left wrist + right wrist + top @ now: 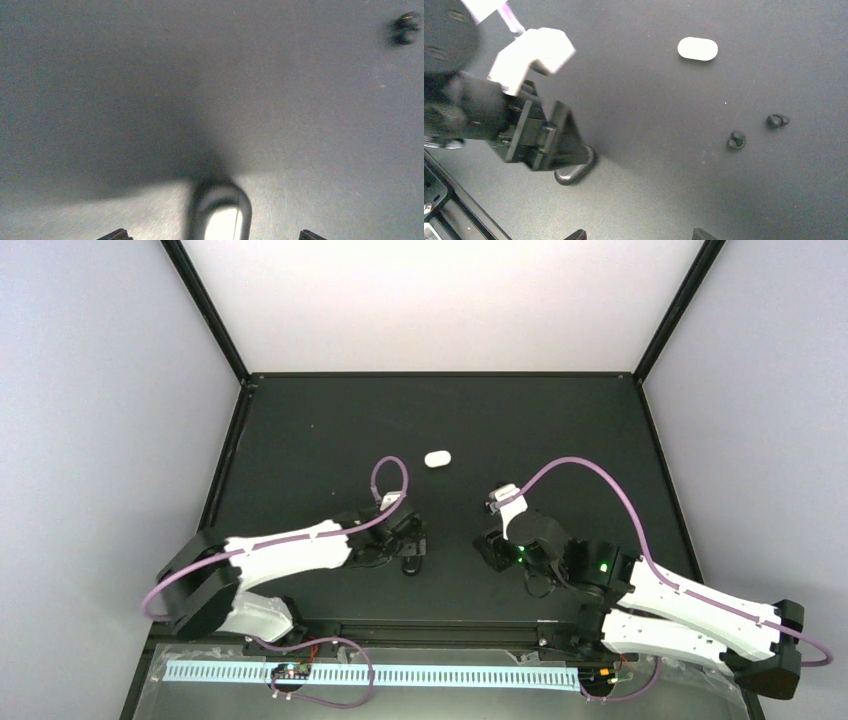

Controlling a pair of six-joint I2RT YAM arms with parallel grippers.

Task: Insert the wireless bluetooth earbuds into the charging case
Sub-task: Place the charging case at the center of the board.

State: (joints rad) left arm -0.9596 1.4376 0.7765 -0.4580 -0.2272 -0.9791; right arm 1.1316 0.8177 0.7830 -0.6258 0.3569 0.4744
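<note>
Plainly spread wide at the left gripper, fingertips either side of a dark rounded charging case on the table and clear of it (too blurred up close to tell whether the lid is up). Can make out one black earbud and its twin lying loose, near each other, well apart from that case. Farther back, a white oval case. Grips nothing with the right gripper, fingertips parted over bare table.
</note>
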